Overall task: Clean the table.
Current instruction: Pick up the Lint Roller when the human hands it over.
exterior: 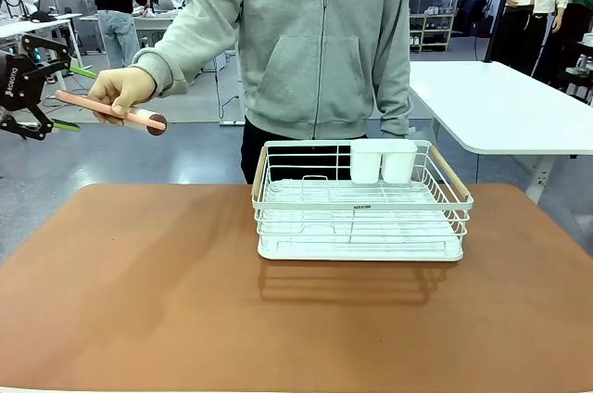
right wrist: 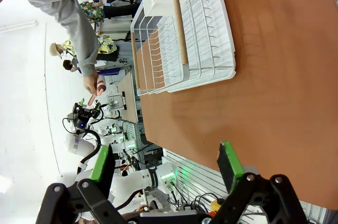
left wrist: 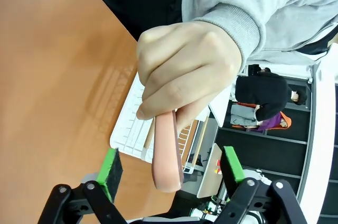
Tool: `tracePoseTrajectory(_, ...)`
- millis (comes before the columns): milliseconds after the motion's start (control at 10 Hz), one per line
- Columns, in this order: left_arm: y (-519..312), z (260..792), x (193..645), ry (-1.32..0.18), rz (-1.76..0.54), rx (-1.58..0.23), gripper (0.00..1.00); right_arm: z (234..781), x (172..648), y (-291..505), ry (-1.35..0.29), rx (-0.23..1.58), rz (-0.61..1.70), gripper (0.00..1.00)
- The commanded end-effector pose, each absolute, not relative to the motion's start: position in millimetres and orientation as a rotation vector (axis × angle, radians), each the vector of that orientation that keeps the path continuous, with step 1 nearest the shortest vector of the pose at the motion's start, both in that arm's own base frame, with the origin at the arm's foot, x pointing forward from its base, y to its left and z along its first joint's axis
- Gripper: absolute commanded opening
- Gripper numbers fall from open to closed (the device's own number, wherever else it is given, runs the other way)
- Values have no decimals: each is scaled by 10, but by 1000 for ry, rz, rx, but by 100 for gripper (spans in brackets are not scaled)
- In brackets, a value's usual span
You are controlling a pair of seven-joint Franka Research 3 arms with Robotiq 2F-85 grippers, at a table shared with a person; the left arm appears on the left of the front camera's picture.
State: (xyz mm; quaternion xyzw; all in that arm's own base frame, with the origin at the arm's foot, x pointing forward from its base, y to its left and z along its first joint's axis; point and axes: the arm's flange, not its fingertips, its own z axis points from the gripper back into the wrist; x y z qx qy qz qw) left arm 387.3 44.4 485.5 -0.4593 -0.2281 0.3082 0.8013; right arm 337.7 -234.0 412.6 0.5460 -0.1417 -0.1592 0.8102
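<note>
Reddish-brown table (exterior: 139, 300) lies apart from the left hand (exterior: 76, 98), spread around a pink stick (exterior: 139, 116).

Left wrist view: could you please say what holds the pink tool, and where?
The person's hand grips the pink tool around its middle; the left gripper straddles its end, open.

The reddish-brown surface (exterior: 139, 300) before me
One white wire dish rack (exterior: 361, 249) stands on it, right of middle, nearer the far edge.

Pink tool (exterior: 148, 119) mid-part hidden in person's fist (exterior: 120, 89); table (exterior: 139, 291) edges cropped.
</note>
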Motion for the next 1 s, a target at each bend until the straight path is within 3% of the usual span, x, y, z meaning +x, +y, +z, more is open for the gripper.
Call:
tracePoseTrajectory(0,399,4727,3949,-534,657,-972,81,4153,3370,-2355,-311,1169,-337,100)
tracePoseTrajectory(100,400,4717,3957,-537,657,-969,81,4153,3370,-2355,-311,1169,-337,100)
tracePoseTrajectory(200,397,4716,3966,-539,657,-971,62,4153,3370,-2355,-311,1169,-337,100)
tracePoseTrajectory(300,393,4711,3971,-541,656,-971,74,4153,3370,-2355,-311,1169,-337,100)
tracePoseTrajectory(400,393,4709,3970,-544,658,-975,43,4153,3370,-2355,-311,1169,-337,100)
tracePoseTrajectory(500,400,4718,3976,-552,659,-977,55,4153,3370,-2355,-311,1169,-337,100)
tracePoseTrajectory(600,408,4731,3976,-558,658,-976,23,4153,3370,-2355,-311,1169,-337,100)
tracePoseTrajectory(700,405,4737,3965,-603,636,-963,36,4153,3370,-2355,-311,1169,-337,100)
tracePoseTrajectory(800,400,4745,3964,-600,639,-966,4,4153,3370,-2355,-311,1169,-337,100)
tracePoseTrajectory(900,397,4744,3969,-598,641,-966,16,4153,3370,-2355,-311,1169,-337,100)
